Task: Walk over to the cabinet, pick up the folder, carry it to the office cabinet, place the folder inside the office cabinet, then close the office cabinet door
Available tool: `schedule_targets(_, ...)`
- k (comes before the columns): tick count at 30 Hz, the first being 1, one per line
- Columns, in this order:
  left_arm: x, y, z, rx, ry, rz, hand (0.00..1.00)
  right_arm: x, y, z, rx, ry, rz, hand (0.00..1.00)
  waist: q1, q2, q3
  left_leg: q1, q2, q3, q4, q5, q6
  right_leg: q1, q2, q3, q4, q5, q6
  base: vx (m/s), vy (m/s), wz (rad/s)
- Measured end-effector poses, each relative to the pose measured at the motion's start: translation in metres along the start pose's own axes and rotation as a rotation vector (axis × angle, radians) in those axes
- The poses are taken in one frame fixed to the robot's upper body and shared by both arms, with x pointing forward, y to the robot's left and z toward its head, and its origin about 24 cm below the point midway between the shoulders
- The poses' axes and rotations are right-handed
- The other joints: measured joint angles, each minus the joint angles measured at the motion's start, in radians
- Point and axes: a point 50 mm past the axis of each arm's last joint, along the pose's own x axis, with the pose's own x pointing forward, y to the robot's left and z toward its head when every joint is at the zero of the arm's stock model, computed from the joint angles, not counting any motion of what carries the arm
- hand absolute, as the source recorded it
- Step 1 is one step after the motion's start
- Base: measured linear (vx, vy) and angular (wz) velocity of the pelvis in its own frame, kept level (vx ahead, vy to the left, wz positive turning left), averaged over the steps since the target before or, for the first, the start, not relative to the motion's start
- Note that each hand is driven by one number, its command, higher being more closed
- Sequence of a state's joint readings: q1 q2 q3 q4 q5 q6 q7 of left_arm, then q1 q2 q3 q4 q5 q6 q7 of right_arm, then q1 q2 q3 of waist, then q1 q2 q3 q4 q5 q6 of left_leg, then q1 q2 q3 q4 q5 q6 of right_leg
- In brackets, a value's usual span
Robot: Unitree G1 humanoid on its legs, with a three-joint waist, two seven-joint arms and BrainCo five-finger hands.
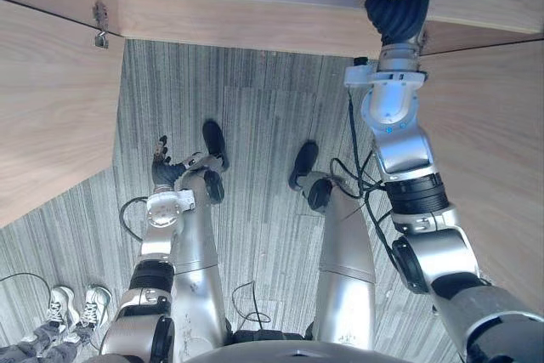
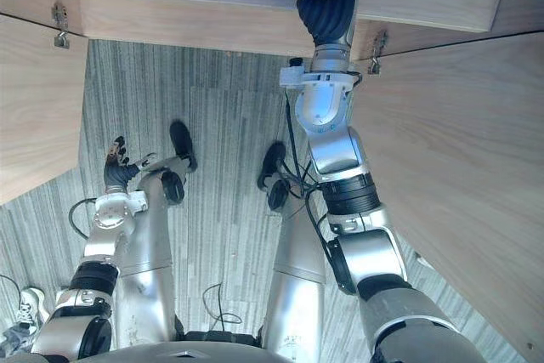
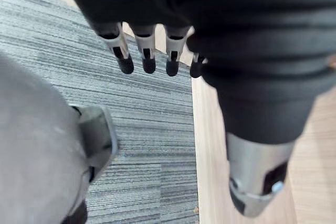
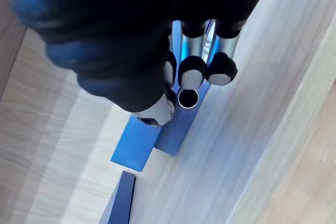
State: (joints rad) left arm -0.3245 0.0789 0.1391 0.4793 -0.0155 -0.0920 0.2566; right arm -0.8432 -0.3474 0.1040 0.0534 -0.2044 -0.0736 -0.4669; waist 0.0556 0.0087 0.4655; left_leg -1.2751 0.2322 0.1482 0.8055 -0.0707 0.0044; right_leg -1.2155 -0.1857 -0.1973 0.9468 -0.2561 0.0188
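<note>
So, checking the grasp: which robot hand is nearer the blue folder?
Right. The right robot hand is on the folder, pinching its edge; the left robot hand hangs open low over the carpet, well away from it.

No words, numbers or signs can be read here: not on the blue folder (image 4: pixel 137 141), not on the wood cabinet (image 1: pixel 51 116), and not on the grey floor (image 1: pixel 255 116).
</note>
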Motion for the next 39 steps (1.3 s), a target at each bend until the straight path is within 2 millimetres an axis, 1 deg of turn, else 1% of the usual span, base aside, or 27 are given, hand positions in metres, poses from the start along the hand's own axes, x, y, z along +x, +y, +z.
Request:
schedule_targets(3,0.0,0.001,0.0,-0.003,0.0,0.004,0.0,0.001,0.0,0.001,0.001,-0.005,-0.001,1.0,0.0,0.0,0.0,0.0,0.001,0.0,-0.004,0.0,0.0,0.0,0.002,-0.001,-0.005,-0.001,0.001,-0.01,-0.001,-0.02)
schedule_targets(6,0.0,0.002,0.0,-0.006,0.0,0.009,0.0,0.01,-0.001,0.006,-0.008,-0.03,-0.004,1.0,0.0,0.0,0.0,-0.001,0.002,0.004,-0.01,0.001,-0.001,-0.002,0.002,-0.002,-0.015,0.0,0.001,-0.01,0.003,-0.03)
schedule_targets(8,0.001,0.002,0.0,-0.007,0.001,0.012,0.0,0.025,0.0,0.008,-0.028,-0.043,-0.004,1.0,0.0,0.0,0.0,-0.001,0.002,0.008,-0.025,0.008,0.0,-0.003,0.003,-0.003,-0.029,0.008,-0.001,0.0,0.0,0.0)
schedule_targets(11,0.001,0.002,0.001,-0.009,-0.002,0.014,0.0,0.042,-0.001,0.008,-0.051,-0.042,-0.004,1.0,0.005,0.0,0.0,-0.004,0.002,0.008,-0.028,0.009,0.001,-0.004,0.003,-0.006,-0.034,0.015,-0.005,0.0,0.0,0.0)
schedule_targets(14,0.001,0.002,0.0,-0.01,-0.001,0.015,0.0,0.054,0.002,0.011,-0.094,-0.057,0.028,1.0,0.007,0.0,0.0,-0.007,0.001,0.007,-0.037,0.01,0.001,-0.005,0.003,-0.01,-0.044,0.015,-0.004,0.0,0.0,0.0)
schedule_targets(18,0.001,0.003,0.0,-0.014,-0.004,0.022,0.0,0.067,0.005,0.012,-0.101,-0.043,0.045,1.0,0.01,0.0,0.0,-0.01,0.0,0.005,-0.044,0.012,0.0,-0.004,0.004,-0.014,-0.052,0.015,-0.004,0.0,0.0,0.0)
schedule_targets(22,0.001,0.004,0.0,-0.032,-0.003,0.038,0.0,0.083,-0.002,0.011,-0.113,-0.011,0.049,1.0,0.013,0.0,0.0,-0.015,-0.007,-0.006,-0.061,0.024,-0.004,-0.004,0.001,-0.028,-0.059,0.015,-0.004,0.0,-0.001,0.07)
schedule_targets(27,0.001,0.005,-0.002,-0.047,0.004,0.043,0.0,0.087,-0.007,0.005,-0.105,0.025,0.05,1.0,0.018,0.0,0.0,-0.014,-0.016,-0.014,-0.087,0.045,-0.007,-0.004,-0.004,-0.038,-0.064,0.017,-0.007,-0.01,-0.011,0.09)
schedule_targets(31,0.001,0.006,-0.006,-0.05,0.019,0.046,0.0,0.094,-0.01,0.004,-0.069,0.047,0.031,1.0,0.013,0.0,0.0,-0.008,-0.033,-0.017,-0.13,0.077,-0.009,-0.008,-0.013,-0.045,-0.069,0.02,-0.012,-0.03,-0.016,0.13)
schedule_targets(33,0.001,0.008,-0.006,-0.053,0.021,0.049,0.0,0.095,-0.013,0.002,-0.05,0.063,0.021,1.0,0.018,0.0,0.0,-0.006,-0.034,-0.018,-0.138,0.083,-0.015,-0.008,-0.016,-0.051,-0.07,0.021,-0.011,-0.04,-0.021,0.1)
schedule_targets(36,0.001,0.01,-0.009,-0.044,0.035,0.052,0.0,0.096,-0.019,0.0,-0.013,0.083,0.0,1.0,0.02,0.0,0.0,-0.005,-0.034,-0.02,-0.144,0.097,-0.008,-0.008,-0.017,-0.055,-0.07,0.027,-0.017,-0.01,-0.008,0.01)
schedule_targets(37,0.001,0.01,-0.009,-0.044,0.037,0.051,0.0,0.095,-0.023,-0.001,0.005,0.091,-0.016,1.0,0.021,0.0,0.0,-0.004,-0.034,-0.021,-0.14,0.098,-0.008,-0.006,-0.017,-0.055,-0.067,0.032,-0.023,0.0,0.0,0.0)
schedule_targets(39,0.001,0.01,-0.01,-0.043,0.041,0.051,0.0,0.091,-0.03,-0.005,0.025,0.101,-0.05,1.0,0.023,0.0,0.0,-0.001,-0.032,-0.022,-0.125,0.097,-0.006,-0.001,-0.016,-0.054,-0.061,0.033,-0.023,0.0,0.0,0.0)
